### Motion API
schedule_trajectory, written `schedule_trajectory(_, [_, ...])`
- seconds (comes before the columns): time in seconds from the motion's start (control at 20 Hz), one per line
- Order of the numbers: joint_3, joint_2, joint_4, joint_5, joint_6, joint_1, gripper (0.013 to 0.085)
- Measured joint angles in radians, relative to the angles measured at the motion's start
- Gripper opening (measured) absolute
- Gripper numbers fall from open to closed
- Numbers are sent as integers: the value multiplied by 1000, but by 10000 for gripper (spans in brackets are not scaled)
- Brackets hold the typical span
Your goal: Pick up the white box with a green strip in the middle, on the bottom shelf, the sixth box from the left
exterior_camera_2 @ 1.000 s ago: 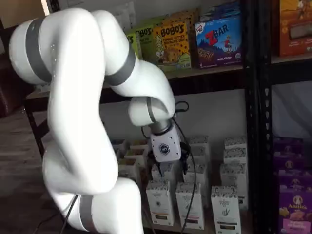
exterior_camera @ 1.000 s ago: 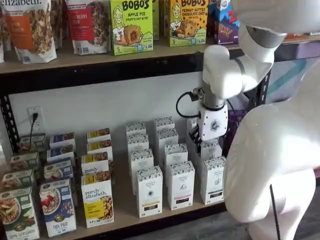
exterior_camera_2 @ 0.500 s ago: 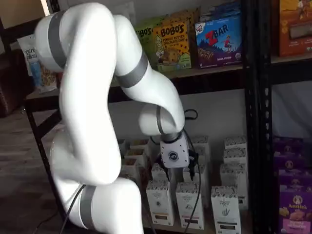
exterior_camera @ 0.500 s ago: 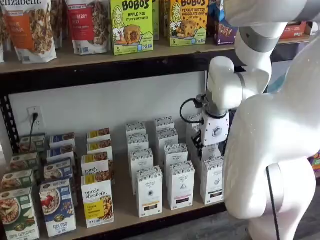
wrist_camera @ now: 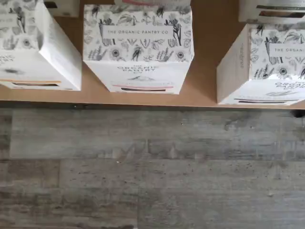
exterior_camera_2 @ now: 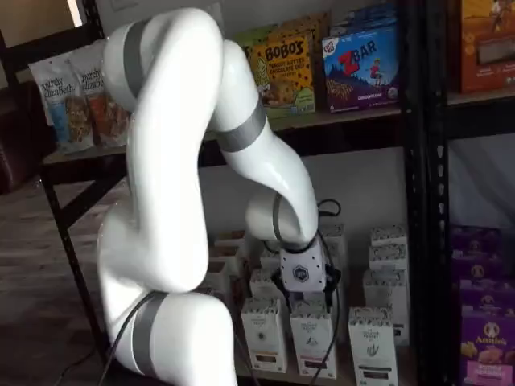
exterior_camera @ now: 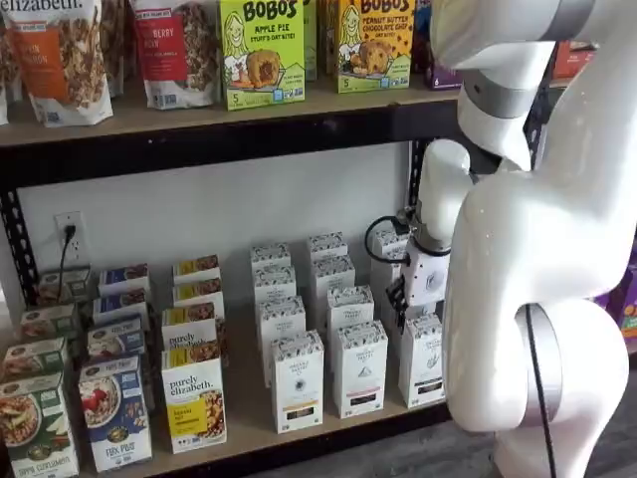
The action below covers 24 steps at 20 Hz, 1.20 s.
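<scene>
Several alike white boxes with speckled tops stand in three columns on the tan bottom shelf (exterior_camera: 249, 418). The white box of the task is the front one of the rightmost column (exterior_camera: 423, 360), also seen in a shelf view (exterior_camera_2: 372, 347). In the wrist view three front boxes show from above at the shelf edge; the one toward the side (wrist_camera: 263, 67) is probably it, though its strip colour is too small to tell. My gripper (exterior_camera: 401, 299) hangs just above and behind the front row, near the two right columns, and shows in both shelf views (exterior_camera_2: 312, 294). Its black fingers show apart, with a gap visible.
Purely elizabeth boxes (exterior_camera: 194, 398) and cereal boxes (exterior_camera: 114, 410) fill the shelf's left part. The upper shelf holds Bobo's boxes (exterior_camera: 261, 50). A black rack post (exterior_camera_2: 418, 201) stands to the right, with purple boxes (exterior_camera_2: 487, 338) beyond. My white arm (exterior_camera: 537, 249) covers the shelf's right end.
The arm has swung right and the gripper has come down and forward, from above the middle rows toward the front row of white boxes.
</scene>
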Motion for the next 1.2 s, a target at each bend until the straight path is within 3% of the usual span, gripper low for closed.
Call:
schedule_trajectory(0.1, [-22, 41, -25, -12, 16, -8, 850])
schedule_trajectory(0.45, [-142, 215, -181, -57, 129, -45, 850])
schedule_trajectory(0.7, [-267, 354, -247, -66, 176, -62, 850])
schedule_trajectory(0.8, [-313, 401, -261, -64, 184, -68, 850])
schedule_trajectory(1.1, [-425, 515, -217, -80, 119, -91, 850])
schedule_trajectory(1.2, [-448, 534, -246, -82, 137, -102, 850])
